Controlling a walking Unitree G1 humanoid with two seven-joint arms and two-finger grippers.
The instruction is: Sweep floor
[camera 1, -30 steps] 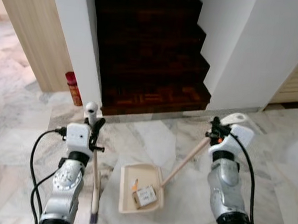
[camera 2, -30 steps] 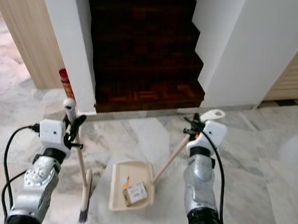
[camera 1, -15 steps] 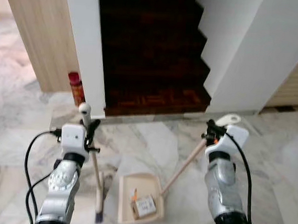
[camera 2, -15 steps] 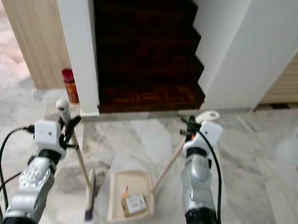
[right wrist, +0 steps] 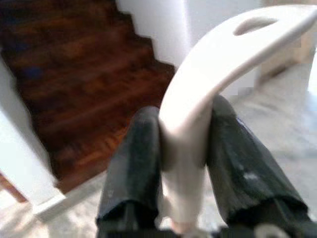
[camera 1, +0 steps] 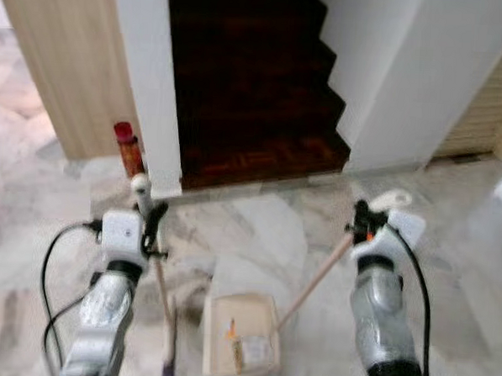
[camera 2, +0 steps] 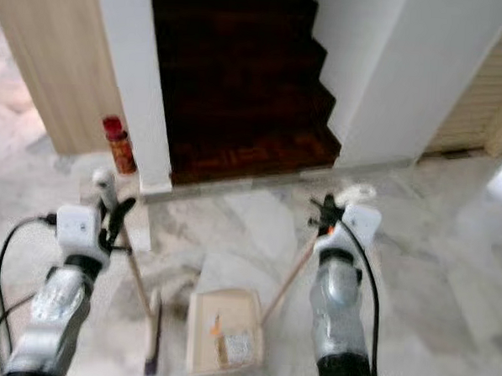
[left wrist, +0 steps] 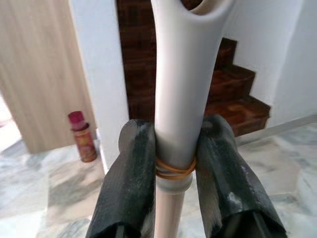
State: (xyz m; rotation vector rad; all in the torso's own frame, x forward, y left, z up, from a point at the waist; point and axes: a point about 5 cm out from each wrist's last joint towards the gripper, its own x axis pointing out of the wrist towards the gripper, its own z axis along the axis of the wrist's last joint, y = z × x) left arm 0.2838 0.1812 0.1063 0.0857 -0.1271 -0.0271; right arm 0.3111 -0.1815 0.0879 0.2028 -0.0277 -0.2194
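Note:
My left gripper [camera 1: 148,225] is shut on the pale handle of a broom [camera 1: 160,280], whose dark bristles [camera 1: 168,371] rest on the marble floor by my left side. In the left wrist view both fingers [left wrist: 130,183] clamp the white broom handle [left wrist: 181,94]. My right gripper [camera 1: 360,227] is shut on the white grip of a long-handled dustpan [camera 1: 240,335], seen close in the right wrist view as a dustpan handle [right wrist: 198,99]. The cream pan lies on the floor between my arms, holding a small carton and scraps [camera 1: 251,350].
A dark wooden staircase [camera 1: 248,87] rises straight ahead between white walls. A red canister [camera 1: 127,146] stands at the foot of the left wall, beside a wood-panelled wall [camera 1: 64,60]. Marble floor [camera 1: 258,222] spreads around; a louvred door [camera 1: 487,108] is at the right.
The camera has turned a little and the picture is blurred. Both grippers keep their holds; the dustpan and broom stay in about the same place between my arms.

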